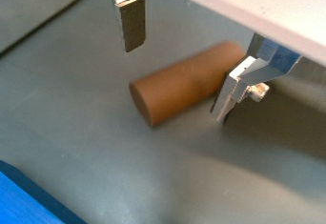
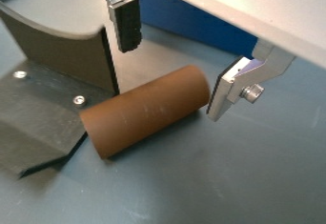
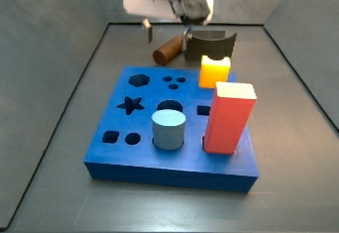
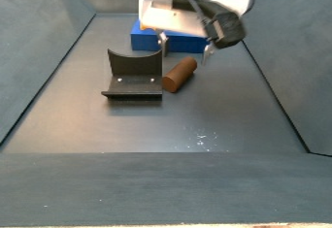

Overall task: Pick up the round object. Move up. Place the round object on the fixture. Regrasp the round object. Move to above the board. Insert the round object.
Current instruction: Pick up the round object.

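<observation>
The hand (image 2: 173, 66) hangs released, its fingers (image 2: 125, 23) straddling the round object (image 2: 147, 111), which lies on the surface (image 2: 242, 180) below, beside the fixture (image 2: 57, 51). Closing off-centre could roll the peg away.

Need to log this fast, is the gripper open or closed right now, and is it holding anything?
Gripper: open, holding nothing; its fingers straddle the brown peg, which lies on the floor beside the fixture.
</observation>
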You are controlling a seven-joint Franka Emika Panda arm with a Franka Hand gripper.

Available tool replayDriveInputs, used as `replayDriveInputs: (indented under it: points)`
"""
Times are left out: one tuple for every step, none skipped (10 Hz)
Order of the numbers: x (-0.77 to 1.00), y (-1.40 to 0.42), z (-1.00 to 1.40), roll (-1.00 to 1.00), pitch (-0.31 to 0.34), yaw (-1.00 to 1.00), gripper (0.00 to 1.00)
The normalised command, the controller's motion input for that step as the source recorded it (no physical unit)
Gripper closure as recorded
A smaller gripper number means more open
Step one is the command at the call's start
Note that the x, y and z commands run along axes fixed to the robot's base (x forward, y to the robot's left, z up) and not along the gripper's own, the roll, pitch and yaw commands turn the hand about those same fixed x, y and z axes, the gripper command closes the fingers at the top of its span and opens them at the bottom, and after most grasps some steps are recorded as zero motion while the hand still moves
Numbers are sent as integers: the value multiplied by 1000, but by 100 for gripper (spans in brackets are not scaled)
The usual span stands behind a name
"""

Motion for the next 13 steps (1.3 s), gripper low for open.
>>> replayDriveInputs:
  points:
    - [0,0,-531,129,54,-354,0]
    - [-111,63,-371,0,0,-329,0]
    - [-37,69,-326,-31,0,-266,0]
    - [0,17,-394,-331,-37,-177,0]
    - [0,0,-303,-323,-77,-109,0]
    - [0,-223,-483,-440,-314,-40,0]
    - [49,17,0,-89,0,-23,100]
    - [0,0,0,0,0,0,100]
    - [0,0,0,0,0,0,100]
    - [0,0,0,0,0,0,100]
    - [0,0,0,0,0,0,100]
    - [0,0,0,0,0,0,100]
    - [0,0,0,0,0,0,100]
